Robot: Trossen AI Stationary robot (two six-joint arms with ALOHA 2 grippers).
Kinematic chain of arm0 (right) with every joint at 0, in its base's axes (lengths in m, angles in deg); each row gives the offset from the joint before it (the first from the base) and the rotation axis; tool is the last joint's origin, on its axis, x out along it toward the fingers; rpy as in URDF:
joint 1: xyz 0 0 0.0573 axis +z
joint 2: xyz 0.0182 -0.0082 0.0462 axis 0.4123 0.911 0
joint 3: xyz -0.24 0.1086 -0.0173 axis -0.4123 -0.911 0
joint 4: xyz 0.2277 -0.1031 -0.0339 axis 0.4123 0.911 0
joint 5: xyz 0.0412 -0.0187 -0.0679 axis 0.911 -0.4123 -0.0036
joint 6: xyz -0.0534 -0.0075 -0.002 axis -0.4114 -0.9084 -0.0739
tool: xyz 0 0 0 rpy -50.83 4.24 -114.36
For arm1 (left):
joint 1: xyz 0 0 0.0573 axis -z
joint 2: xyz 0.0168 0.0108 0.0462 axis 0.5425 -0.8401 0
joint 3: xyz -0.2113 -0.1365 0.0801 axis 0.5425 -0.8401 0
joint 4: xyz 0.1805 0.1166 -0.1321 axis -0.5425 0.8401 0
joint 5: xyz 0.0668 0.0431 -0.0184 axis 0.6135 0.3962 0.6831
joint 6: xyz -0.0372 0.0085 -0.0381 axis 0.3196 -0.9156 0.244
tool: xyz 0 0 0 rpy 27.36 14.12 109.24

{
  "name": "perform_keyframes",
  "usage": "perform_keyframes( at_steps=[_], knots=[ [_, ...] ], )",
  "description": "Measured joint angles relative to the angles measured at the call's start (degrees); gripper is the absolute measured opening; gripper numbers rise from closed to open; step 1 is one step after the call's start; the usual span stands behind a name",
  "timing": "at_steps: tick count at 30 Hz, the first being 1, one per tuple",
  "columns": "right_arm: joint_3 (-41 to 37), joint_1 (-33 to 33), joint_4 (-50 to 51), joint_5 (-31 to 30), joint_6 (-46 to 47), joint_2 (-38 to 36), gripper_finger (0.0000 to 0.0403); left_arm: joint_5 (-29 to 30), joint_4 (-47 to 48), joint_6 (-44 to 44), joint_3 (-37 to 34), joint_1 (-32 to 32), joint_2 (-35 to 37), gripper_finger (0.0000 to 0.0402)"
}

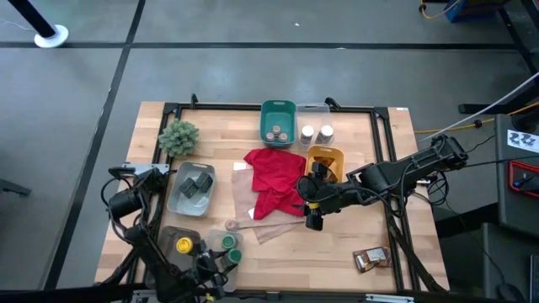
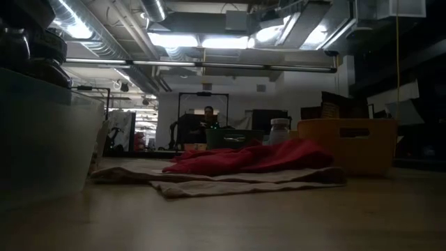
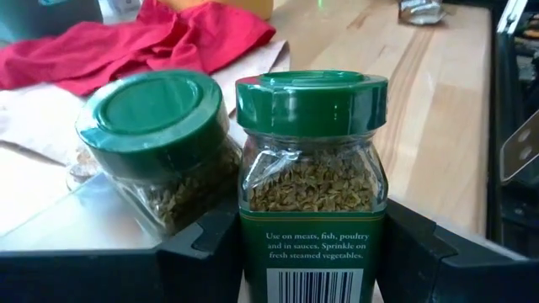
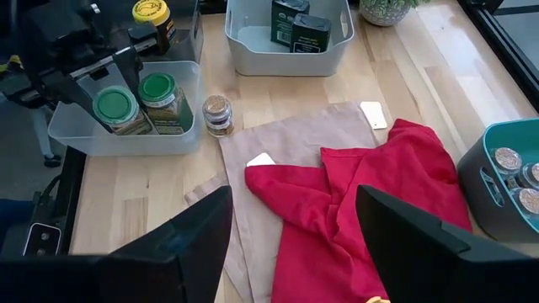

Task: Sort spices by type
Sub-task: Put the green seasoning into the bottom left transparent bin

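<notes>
Two green-lidded spice jars stand in a clear bin (image 4: 126, 135) at the table's near left. My left gripper (image 3: 312, 269) is shut on the upright one (image 3: 310, 168). The other green-lidded jar (image 3: 156, 143) leans tilted right beside it. A yellow-lidded jar (image 1: 184, 245) stands in a darker bin beside the clear one. A tan-lidded jar (image 4: 217, 114) stands on the bare wood by the tan cloth (image 4: 286, 143). My right gripper (image 4: 295, 252) hangs open above the red cloth (image 4: 362, 202), with nothing between its fingers. My left gripper pinches the upright jar's glass body (image 3: 253, 244) between its two fingers, one on each side, below the green lid. The fingers come nearly level from the table's near left side. The jar stays upright inside the clear bin; its base is out of view.
A grey bin (image 1: 192, 187) holds dark tins, a teal bin (image 1: 278, 122) holds tan-lidded jars, and a clear bin (image 1: 316, 133) holds white-lidded ones. A yellow bin (image 1: 324, 160) stands by the red cloth. Brown packets (image 1: 370, 259) lie at the near right, a green plant (image 1: 178, 136) at the far left.
</notes>
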Motion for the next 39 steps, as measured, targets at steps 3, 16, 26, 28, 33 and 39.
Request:
perform_keyframes(
  at_steps=[3, 16, 26, 28, 33, 39],
  knots=[
    [0.0, 0.0, 0.0, 0.0, 0.0, 0.0, 0.0252, -2.3, 0.0, 0.0, 0.0, -0.6, 0.0, 0.0197],
    [-0.1, 0.0, -0.1, 1.8, 0.0, 1.0, 0.0252, -8.0, -0.5, -2.3, 0.1, -2.7, 0.1, 0.0234],
    [-0.2, 0.1, -5.1, 5.1, -0.1, 9.1, 0.0252, -8.6, -0.3, -2.5, 0.0, -0.8, 0.6, 0.0236],
    [-0.2, 0.1, -9.2, 6.0, -1.5, 11.6, 0.0252, -8.7, -0.3, -2.9, 0.0, -0.8, 0.6, 0.0236],
    [-0.2, 0.1, -18.8, 7.1, -3.0, 18.6, 0.0252, -8.7, -0.5, -3.5, 0.0, -0.9, 0.6, 0.0237],
    [-0.2, 0.1, -29.5, 9.4, -3.0, 25.8, 0.0252, -8.8, -0.5, -3.9, 0.0, -0.9, 0.6, 0.0237]
  ],
)
